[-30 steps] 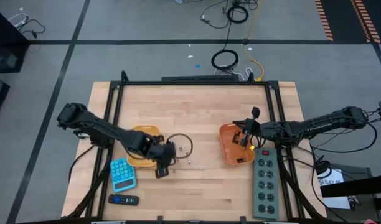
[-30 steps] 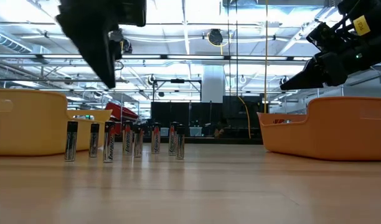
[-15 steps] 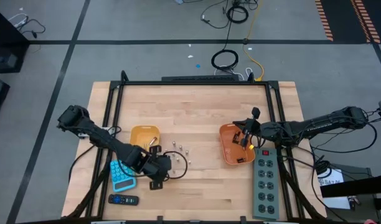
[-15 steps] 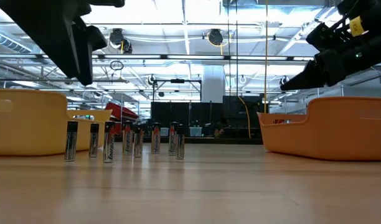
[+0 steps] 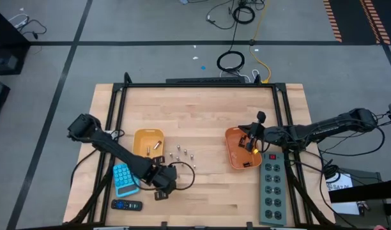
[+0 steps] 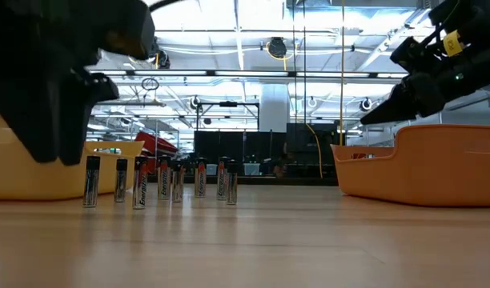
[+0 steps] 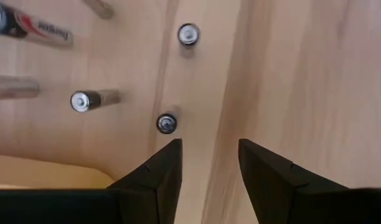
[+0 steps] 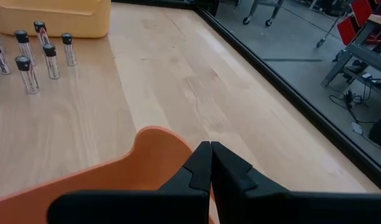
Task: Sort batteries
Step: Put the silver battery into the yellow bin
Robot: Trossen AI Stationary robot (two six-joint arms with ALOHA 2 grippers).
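Several small batteries [image 5: 180, 153] stand upright on their ends on the wooden table between two orange trays; they also show in the low view [image 6: 161, 180]. The left tray [image 5: 148, 135] has a few batteries lying in it. My left gripper [image 5: 161, 189] hangs open and empty over the table, on the near side of the standing batteries [image 7: 167, 123], fingers [image 7: 159, 171] pointing down. My right gripper [image 5: 252, 138] is shut and empty above the right tray [image 5: 239, 160], just over its rim [image 8: 116, 180].
A blue calculator [image 5: 125, 177] and a black remote [image 5: 126, 205] lie near the table's near left edge. A grey power strip [image 5: 273, 185] lies by the right tray. A black frame [image 5: 195, 85] runs round the table. A cable loop [image 5: 183, 174] hangs beside my left gripper.
My left gripper has moved from beside the left tray toward the table's near edge, past the standing batteries, and stays open. The left tray, earlier covered by the arm, now shows in the high view.
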